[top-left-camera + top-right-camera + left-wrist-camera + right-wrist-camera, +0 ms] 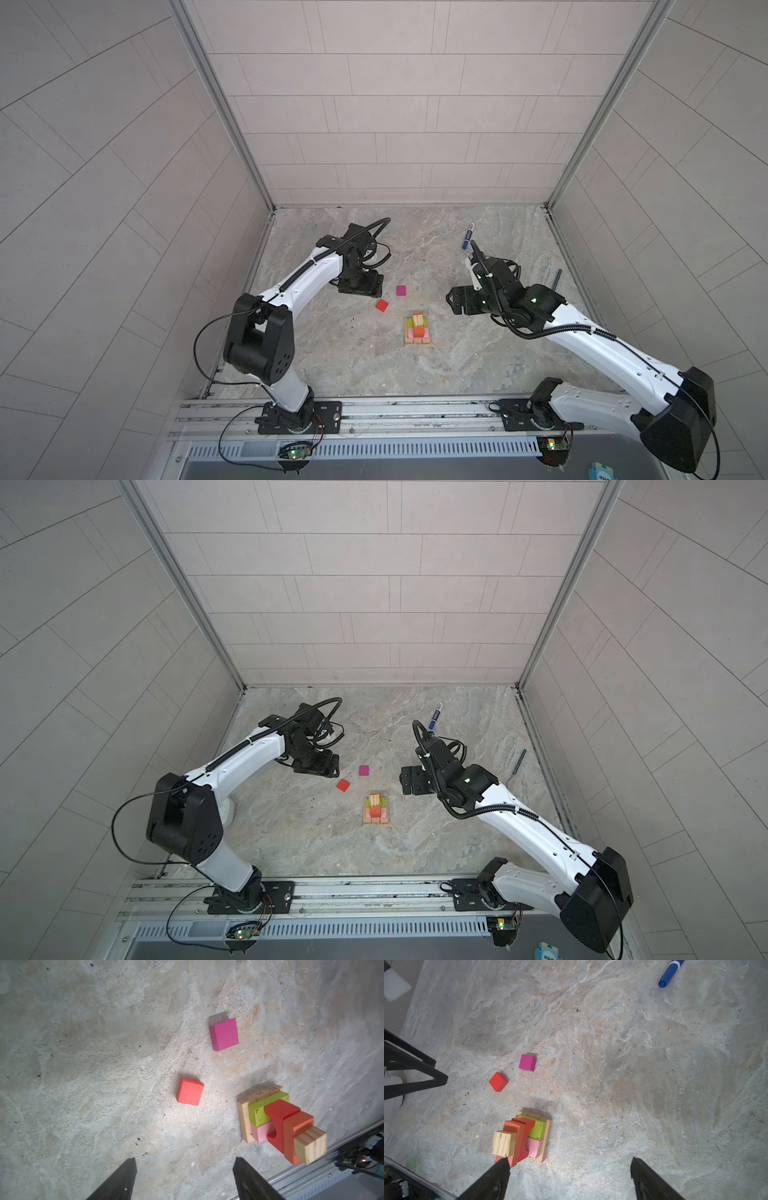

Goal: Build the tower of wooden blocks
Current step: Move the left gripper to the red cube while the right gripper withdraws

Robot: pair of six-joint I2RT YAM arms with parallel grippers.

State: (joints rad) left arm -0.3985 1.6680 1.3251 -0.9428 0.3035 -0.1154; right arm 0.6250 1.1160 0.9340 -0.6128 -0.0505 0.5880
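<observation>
1. The left gripper [185, 1160] and the right gripper [570, 1160] both have their jaws apart and hold nothing.
2. The tower [419, 330] stands mid-table, with the red cube [189, 1091] loose nearby.
3. The left gripper should straddle the red cube's flat faces squarely before closing.

Tower [419, 330], upright: tan plank base [245, 1118]; green brick [261, 1109] and pink brick [260, 1133] side by side on it; red arch [278, 1113] across both; orange brick [299, 1124]; tan block [311, 1147] on top. Red cube [382, 306] and magenta cube [401, 290] lie loose near the tower, apart from it and each other.
</observation>
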